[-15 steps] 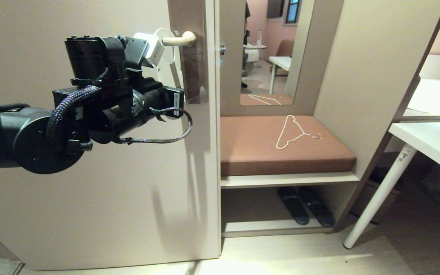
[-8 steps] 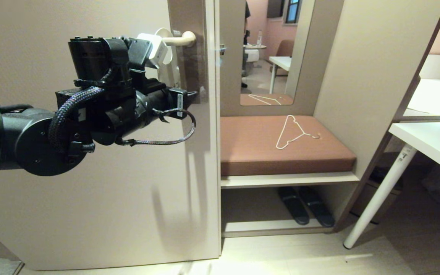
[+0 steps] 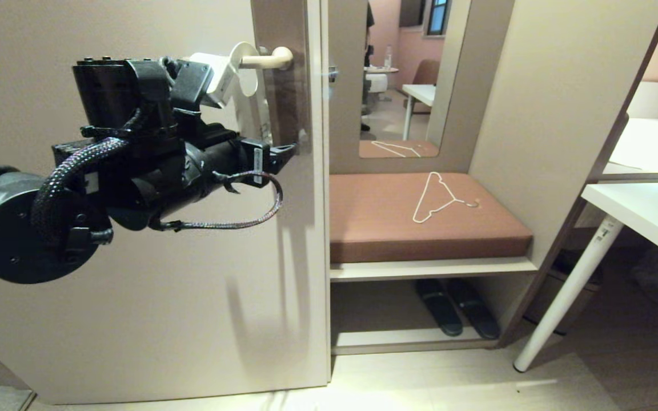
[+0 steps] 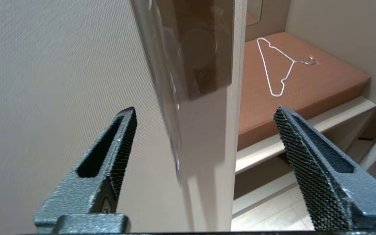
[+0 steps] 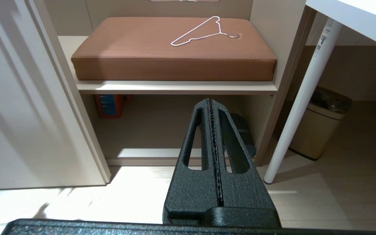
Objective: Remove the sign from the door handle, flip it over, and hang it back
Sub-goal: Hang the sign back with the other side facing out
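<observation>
Plainly, the door (image 3: 135,319) filled most of your head view, with a bench (image 3: 420,228) in the alcove beside it and a wire hanger (image 3: 440,197) lying on the cushion, which is no part of this job. Your left arm reached across the door face towards its latch edge, and the left gripper (image 4: 205,109) stood with its jaws wide apart, gripping nothing. The right gripper (image 5: 212,102) was low and well off to the side, its fingers pressed together and empty. The sign (image 3: 257,123) hung on the handle (image 3: 263,59), looped over the bar near the pivot end and dangling down the door, its white side towards you as far as could be told. In the left wrist view it showed edge-on and blurred in the gap between the two fingers, touching neither; whether it reached as far as the pads could not be made out. You would judge it a light, thin, fairly stiff card, smooth enough to slip and apt to swing at a nudge, so the lower body, well under the hole, looked the place to pinch it flat across both faces. With the card hooked on the bar, your task looked close to done.
</observation>
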{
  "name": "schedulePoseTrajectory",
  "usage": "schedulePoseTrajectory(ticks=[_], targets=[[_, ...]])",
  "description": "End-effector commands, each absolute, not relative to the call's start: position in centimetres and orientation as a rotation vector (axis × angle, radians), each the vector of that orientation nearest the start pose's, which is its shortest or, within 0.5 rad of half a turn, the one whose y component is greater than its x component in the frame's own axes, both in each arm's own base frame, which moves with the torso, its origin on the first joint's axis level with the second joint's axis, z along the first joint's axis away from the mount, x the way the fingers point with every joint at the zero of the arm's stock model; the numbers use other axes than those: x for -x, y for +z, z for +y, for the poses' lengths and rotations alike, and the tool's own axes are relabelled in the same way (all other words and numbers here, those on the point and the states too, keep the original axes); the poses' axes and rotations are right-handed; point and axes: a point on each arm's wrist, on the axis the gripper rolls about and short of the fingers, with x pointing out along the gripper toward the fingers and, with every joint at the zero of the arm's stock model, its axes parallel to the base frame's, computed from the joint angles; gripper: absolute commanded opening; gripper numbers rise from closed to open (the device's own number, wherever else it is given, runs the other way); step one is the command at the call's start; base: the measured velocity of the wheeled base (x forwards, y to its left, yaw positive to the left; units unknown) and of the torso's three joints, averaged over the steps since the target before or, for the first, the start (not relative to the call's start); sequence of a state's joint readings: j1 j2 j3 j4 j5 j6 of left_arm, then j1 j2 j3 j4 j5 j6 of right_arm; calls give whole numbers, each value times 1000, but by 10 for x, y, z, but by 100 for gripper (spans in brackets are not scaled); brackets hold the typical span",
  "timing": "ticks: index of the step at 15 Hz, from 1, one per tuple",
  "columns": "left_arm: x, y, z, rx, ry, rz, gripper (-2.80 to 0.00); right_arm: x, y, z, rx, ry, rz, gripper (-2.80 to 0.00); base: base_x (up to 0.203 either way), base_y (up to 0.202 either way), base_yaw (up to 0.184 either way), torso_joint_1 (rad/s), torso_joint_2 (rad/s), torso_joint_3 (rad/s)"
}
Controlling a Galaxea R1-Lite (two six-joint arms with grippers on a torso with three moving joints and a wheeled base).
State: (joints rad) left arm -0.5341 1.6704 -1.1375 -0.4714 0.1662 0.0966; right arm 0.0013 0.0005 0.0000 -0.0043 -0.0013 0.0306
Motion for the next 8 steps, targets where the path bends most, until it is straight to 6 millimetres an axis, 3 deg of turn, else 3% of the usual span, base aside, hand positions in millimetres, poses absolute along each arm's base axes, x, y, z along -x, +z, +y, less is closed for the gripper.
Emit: schedulePoseTrajectory(ticks=[1,4,8], targets=[[-257,272,-146,-113,-364,32,0,23,76,0,-31,0,-3,-280,0,0,0,0,0,0],[-240,273,-129,-111,-343,32,0,23,76,0,-31,0,-3,-280,0,0,0,0,0,0],[-240,278,-106,-108,-270,20,0,23,76,0,-31,0,-4,-280,0,0,0,0,0,0]])
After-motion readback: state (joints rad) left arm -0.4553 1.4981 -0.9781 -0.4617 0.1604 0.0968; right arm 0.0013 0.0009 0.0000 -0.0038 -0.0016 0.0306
